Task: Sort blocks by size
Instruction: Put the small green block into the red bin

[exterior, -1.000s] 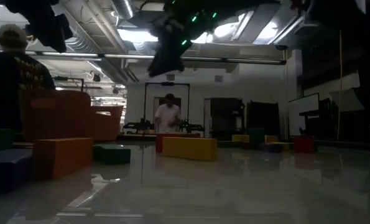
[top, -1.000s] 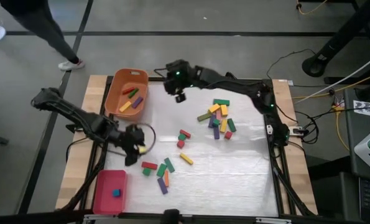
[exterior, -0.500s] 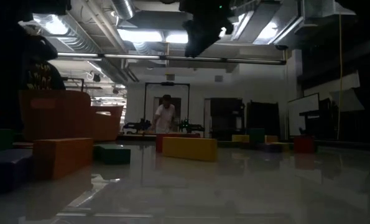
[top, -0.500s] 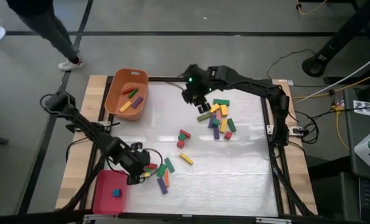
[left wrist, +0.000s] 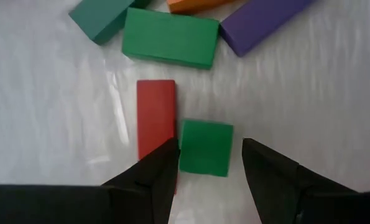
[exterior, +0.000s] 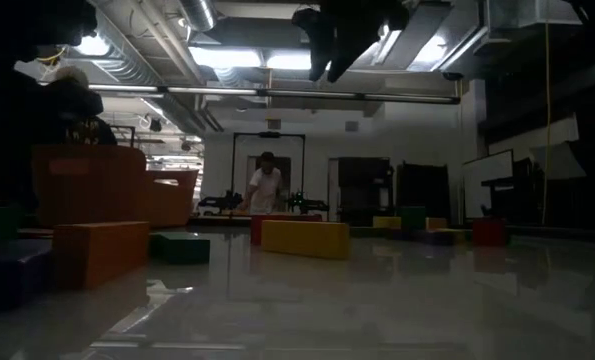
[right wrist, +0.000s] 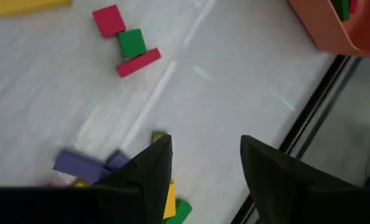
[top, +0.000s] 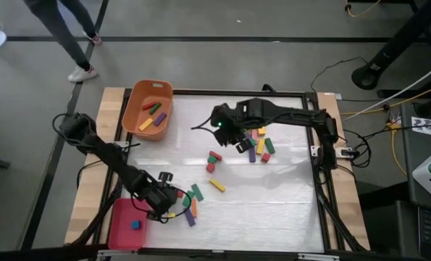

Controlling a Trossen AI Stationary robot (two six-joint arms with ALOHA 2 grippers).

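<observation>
My left gripper [top: 168,198] is low over the front-left group of blocks. In the left wrist view it is open [left wrist: 208,163], its fingers standing on either side of a small green cube [left wrist: 204,148]. A red bar [left wrist: 156,121] lies against the cube's side; I cannot tell whether a finger touches either. Green blocks [left wrist: 170,38] and a purple bar [left wrist: 262,22] lie beyond. My right gripper [top: 226,130] is open [right wrist: 206,155] and empty, above the left end of the right-hand pile of blocks [top: 258,143]. It shows high in the low view [exterior: 332,40].
An orange tub [top: 148,109] holding several blocks stands far left. A flat red tray [top: 124,225] with a blue cube [top: 135,225] lies at the near left. A red-green-red group [top: 213,161] and a yellow bar [top: 216,185] lie mid-table. A person [top: 70,29] walks beyond the far left corner.
My left gripper has gone toward the near edge and down to the front-left group of blocks. My right gripper has gone from beside the orange tub toward the right and near side, to the left end of the right-hand pile.
</observation>
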